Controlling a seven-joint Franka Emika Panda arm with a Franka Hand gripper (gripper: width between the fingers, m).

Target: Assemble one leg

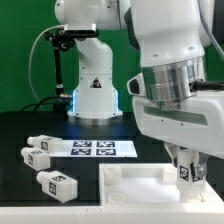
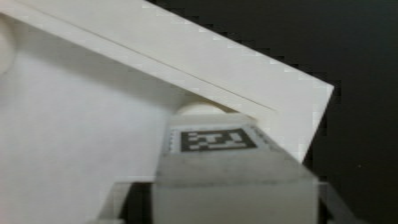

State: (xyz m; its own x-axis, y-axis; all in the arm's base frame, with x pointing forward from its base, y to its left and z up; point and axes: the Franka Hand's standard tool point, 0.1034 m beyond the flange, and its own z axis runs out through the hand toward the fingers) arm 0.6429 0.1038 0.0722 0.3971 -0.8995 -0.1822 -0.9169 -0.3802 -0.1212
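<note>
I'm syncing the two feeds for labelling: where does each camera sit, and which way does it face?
Exterior view: off the arm, low, facing the robot's base across the table; shows the arm and gripper.
Wrist view: on the wrist, looking down along the gripper at the white panel corner; only finger ends show.
Shared: the leg held in the gripper, and the white panel.

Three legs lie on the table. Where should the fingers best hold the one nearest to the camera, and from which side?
Probably the middle of that leg, across its two long flat sides, coming down from above: it lies flat on the table, apart from the other legs.
</note>
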